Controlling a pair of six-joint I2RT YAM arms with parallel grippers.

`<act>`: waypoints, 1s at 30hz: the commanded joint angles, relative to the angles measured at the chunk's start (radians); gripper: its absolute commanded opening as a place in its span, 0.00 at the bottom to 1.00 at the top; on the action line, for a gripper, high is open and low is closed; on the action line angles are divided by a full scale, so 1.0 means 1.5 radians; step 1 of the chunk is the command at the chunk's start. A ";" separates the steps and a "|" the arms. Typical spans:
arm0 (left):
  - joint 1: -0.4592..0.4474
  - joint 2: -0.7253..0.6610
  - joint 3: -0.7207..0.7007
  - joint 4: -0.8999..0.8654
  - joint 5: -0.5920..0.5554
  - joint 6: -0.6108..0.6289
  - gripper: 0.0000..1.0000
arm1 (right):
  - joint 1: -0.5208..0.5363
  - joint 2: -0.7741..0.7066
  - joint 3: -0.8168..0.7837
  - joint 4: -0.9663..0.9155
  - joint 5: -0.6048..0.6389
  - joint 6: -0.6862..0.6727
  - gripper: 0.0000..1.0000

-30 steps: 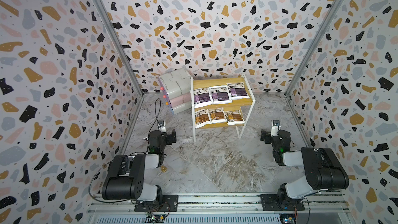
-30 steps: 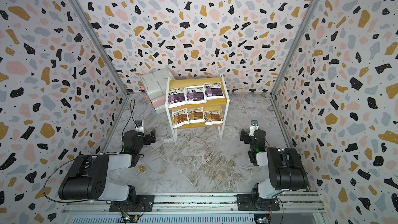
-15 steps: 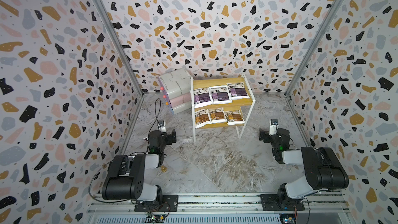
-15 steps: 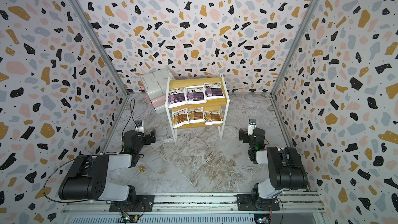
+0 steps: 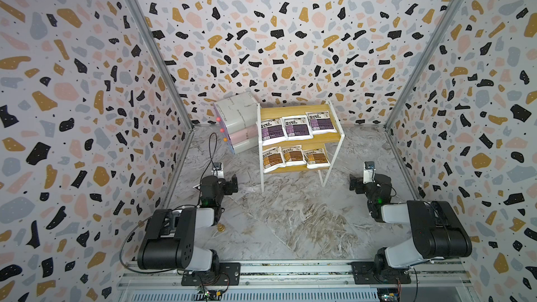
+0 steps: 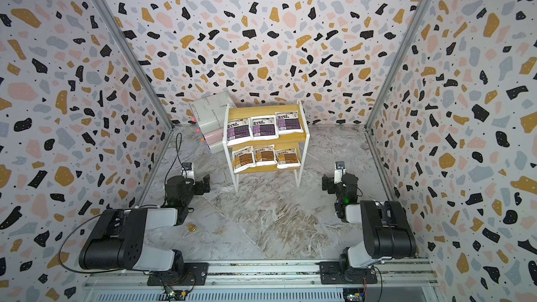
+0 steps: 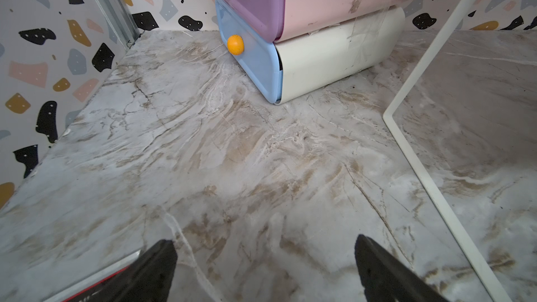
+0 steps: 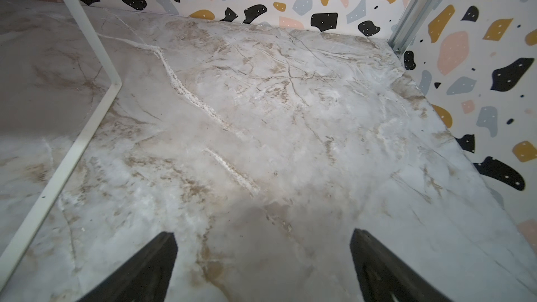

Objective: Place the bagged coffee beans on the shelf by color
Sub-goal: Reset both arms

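On my left, the left gripper (image 7: 264, 242) hangs low over the marble-patterned floor (image 7: 203, 146), its jaws spread wide with nothing between them. Near that arm's elbow a small brass-coloured object (image 5: 221, 228) sits on the floor (too small for me to name). Further back I see the stacked drawer boxes (image 5: 239, 123), white over pink over white, angled in the corner just beside the shelf (image 5: 290, 110). The shelf stands in the middle, close to the back wall. Its upper board carries the three purple-labelled bags (image 5: 295, 126) side by side, and its lower board carries the three brown-labelled bags (image 5: 293, 156), also in a row. On my right, the right gripper (image 8: 263, 233) hovers over the floor, jaws equally wide apart and holding nothing, with a white shelf leg (image 8: 87, 129) off to one side.
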 commanded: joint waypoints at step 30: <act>0.000 -0.005 0.011 0.032 0.002 -0.005 1.00 | 0.002 0.034 0.009 0.043 0.082 0.030 0.99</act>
